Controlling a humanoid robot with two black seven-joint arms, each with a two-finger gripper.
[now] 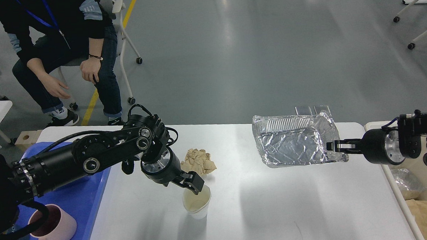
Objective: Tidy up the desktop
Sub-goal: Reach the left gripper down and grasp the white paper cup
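Note:
The white desktop (275, 211) holds a crumpled brown paper ball (199, 161) and, just in front of it, an upright white paper cup (197, 206). My left gripper (194, 183) is down at the cup's back rim; its fingers read as one dark block, so I cannot tell whether it is open or shut. My right gripper (334, 146) is shut on the right rim of a crumpled foil tray (294, 145) and holds it tilted above the table's far right part.
A blue tray (90, 197) with a pink mug (56, 228) lies at the table's left edge under my left arm. A person (58, 40) sits beyond the far left corner. A bin with a plastic bag (407, 183) stands off the right edge.

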